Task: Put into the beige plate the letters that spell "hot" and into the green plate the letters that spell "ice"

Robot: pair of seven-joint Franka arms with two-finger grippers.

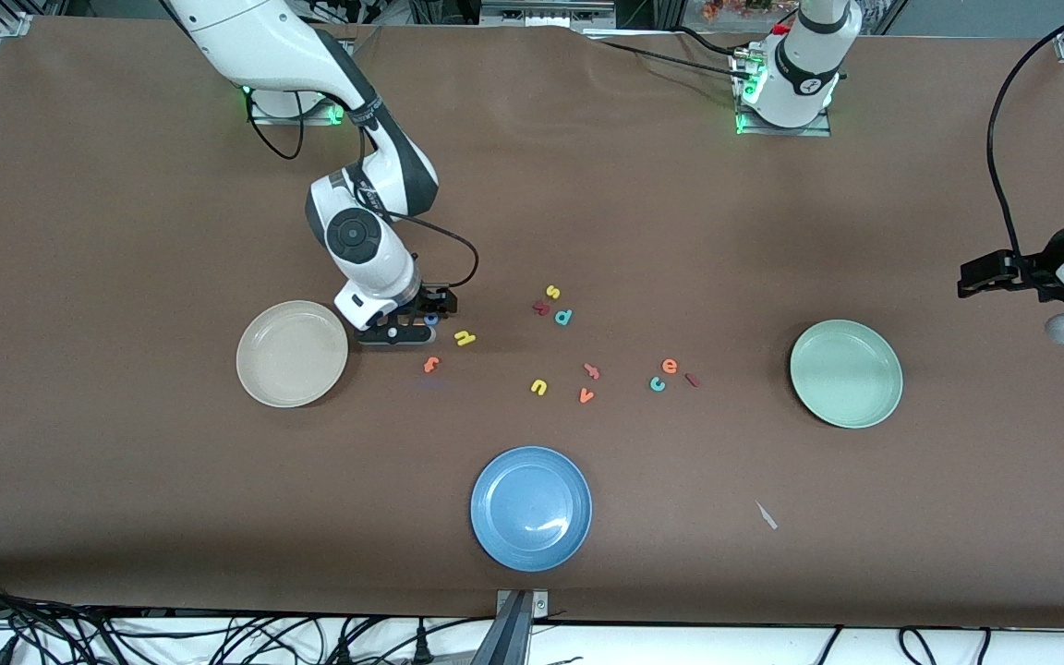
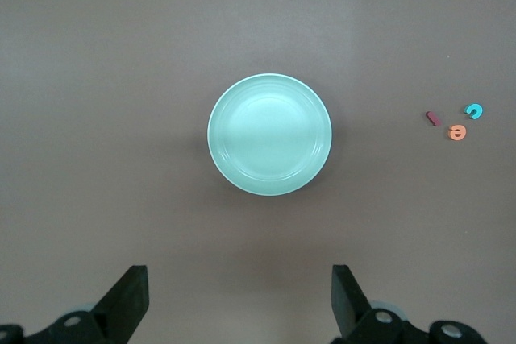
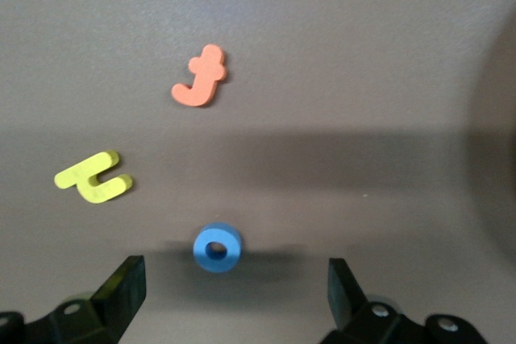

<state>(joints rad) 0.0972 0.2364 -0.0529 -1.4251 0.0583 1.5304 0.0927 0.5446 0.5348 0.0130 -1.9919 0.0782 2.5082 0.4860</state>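
Brown table (image 1: 126, 185), matte and wide. Resting directly on it: beige plate (image 1: 292, 354) toward the right arm's end, green plate (image 1: 846, 373) toward the left arm's end, blue plate (image 1: 531, 508) nearest the front camera. Strewn between the plates: small foam letters, among them blue "o" (image 1: 430, 319), yellow "h" (image 1: 465, 338), orange "t" (image 1: 431, 364), orange "e" (image 1: 670, 366), teal "c" (image 1: 657, 383), dark red "i" (image 1: 693, 380).

The right arm reaches down, its right gripper (image 1: 407, 325) low over the table, fingers spread wide. The left gripper (image 2: 238, 304) waits raised, fingers apart.
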